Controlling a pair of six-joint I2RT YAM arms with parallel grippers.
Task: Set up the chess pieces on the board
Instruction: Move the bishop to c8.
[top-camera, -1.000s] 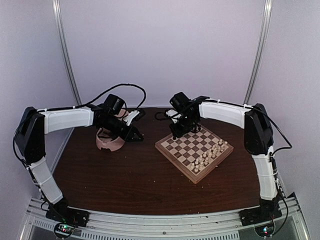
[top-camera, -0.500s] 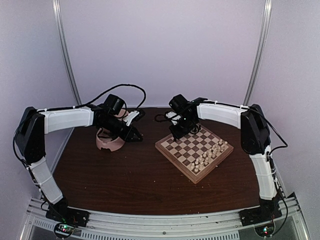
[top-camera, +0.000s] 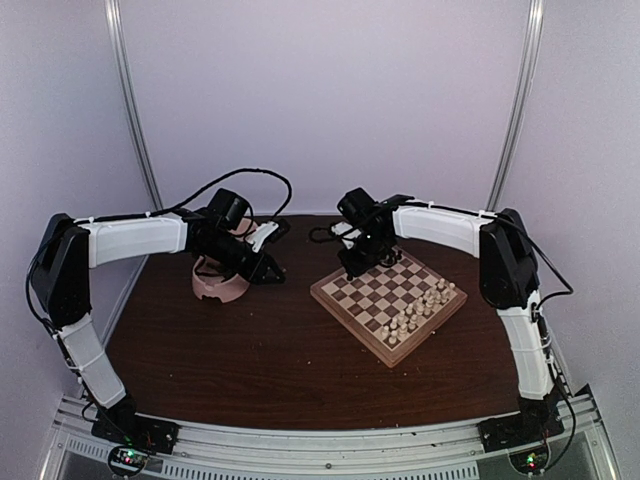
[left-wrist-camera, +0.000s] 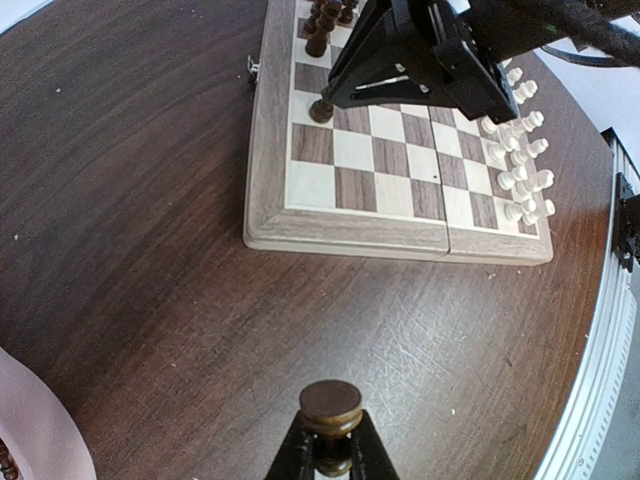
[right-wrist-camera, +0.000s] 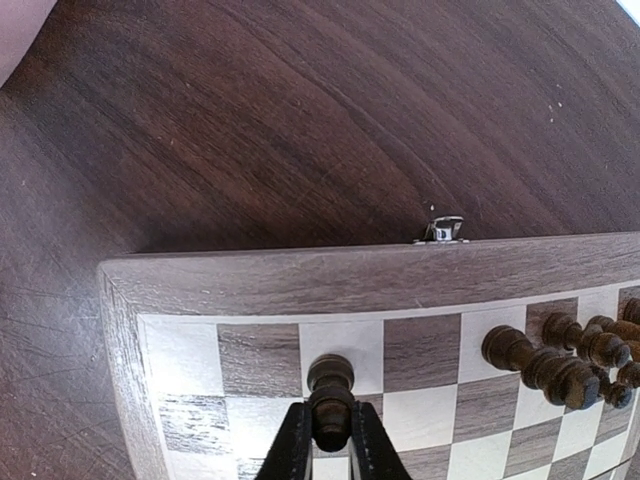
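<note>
**K:** Status entry, please. Which step is in hand?

**M:** Placement of a dark man. The right pincer (right-wrist-camera: 330, 432) is closed narrow on a dark chessman (right-wrist-camera: 330, 385), held upright over the board (right-wrist-camera: 300, 280) near its corner, in the outer column and just inside the tan border. The base shows beyond the fingertips, but I cannot tell whether it is seated on a square or just above one.

**K:** And the other arm?

**M:** The left pincer (left-wrist-camera: 330, 448) is clamped narrow on a dark pawn (left-wrist-camera: 331, 405). It hangs above the bare surface (left-wrist-camera: 150, 250), well apart from the board and near the pink bowl (top-camera: 220, 285). My reading is that this one is next in the queue.

**K:** State of the board?

**M:** The pale chessmen (left-wrist-camera: 520, 150) stand in two ranks along one side. A few placed dark pieces (right-wrist-camera: 545, 365) crowd the opposite edge, just beside the right pincer's square. Most dark squares on that side are unfilled, so I judge the task well short of halfway for the dark side.

**K:** What does the next move call for?

**M:** The right arm should settle the chessman flat and centred on its square, then part the fingers only a little and rise straight up. The neighbours are close, and a sideways exit could topple them. The left arm should wait until the right arm is off that corner, since both want the same region.
</note>
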